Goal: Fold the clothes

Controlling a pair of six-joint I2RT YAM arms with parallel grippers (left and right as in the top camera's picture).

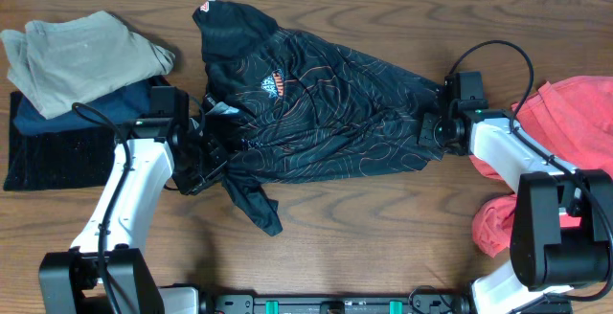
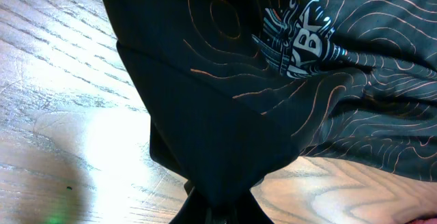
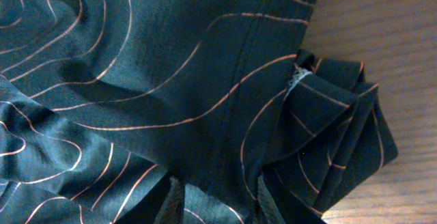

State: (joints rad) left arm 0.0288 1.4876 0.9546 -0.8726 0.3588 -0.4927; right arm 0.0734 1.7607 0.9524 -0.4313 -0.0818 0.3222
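Black jersey (image 1: pixel 316 103) stretched between both arms on the tabletop (image 1: pixel 364 237).
Left jaws pinch a bunched side; right jaws are still closing on the opposite hem, partly hidden. Hold even tension, lift together, and lay flat before folding.

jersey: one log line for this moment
jersey crumpled, unfolded | left gripper shut on jersey | right gripper closing on jersey | fold not done

Smooth, faintly sheeny black jersey (image 1: pixel 316 103) cloth lies on a matt wood-grain table (image 1: pixel 383 228); coral garments (image 1: pixel 565 113) at 3 o'clock look nubby.
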